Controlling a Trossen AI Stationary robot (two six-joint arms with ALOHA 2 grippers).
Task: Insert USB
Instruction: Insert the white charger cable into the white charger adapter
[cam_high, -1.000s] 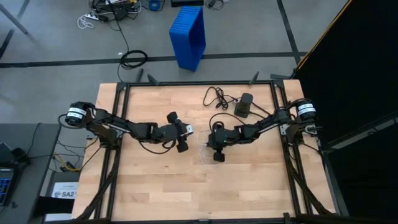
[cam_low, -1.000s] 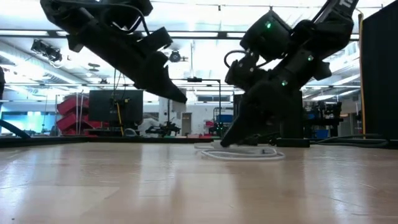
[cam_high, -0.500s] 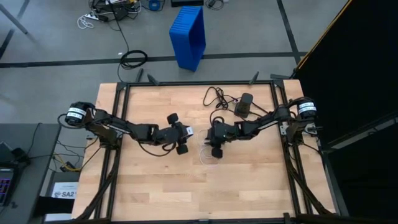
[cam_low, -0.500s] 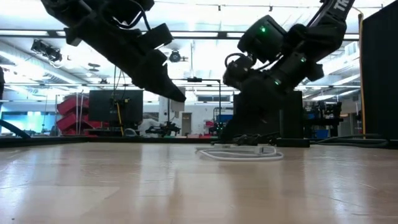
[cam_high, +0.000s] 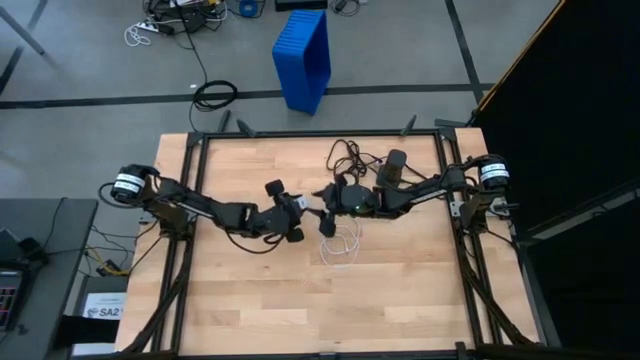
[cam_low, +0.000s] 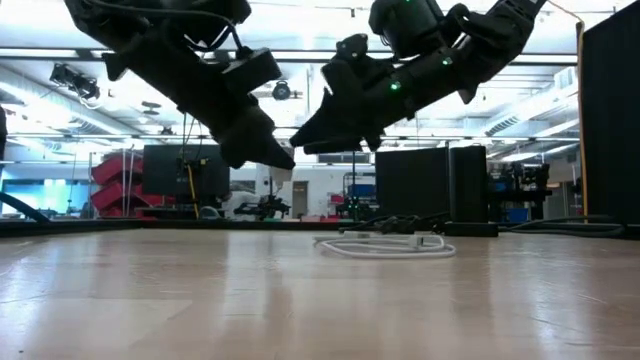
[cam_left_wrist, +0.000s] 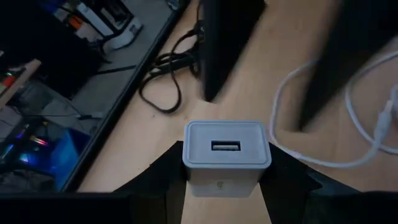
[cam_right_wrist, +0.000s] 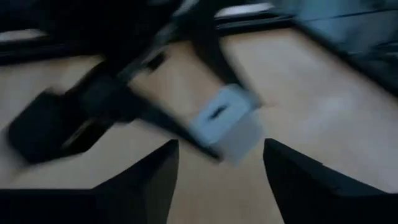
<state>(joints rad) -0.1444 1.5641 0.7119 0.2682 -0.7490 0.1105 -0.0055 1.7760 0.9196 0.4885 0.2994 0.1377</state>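
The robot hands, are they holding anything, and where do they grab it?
The left gripper holds a white charger block by its sides, port facing out. The right gripper holds nothing; the USB lies on the table.

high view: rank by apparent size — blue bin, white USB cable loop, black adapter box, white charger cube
1. Blue bin, on the floor beyond the table, by far the largest.
2. White USB cable loop.
3. Black adapter box, partly hidden by the right arm, so its rank against the loop is unsure.
4. White charger cube in the left gripper's jaws.
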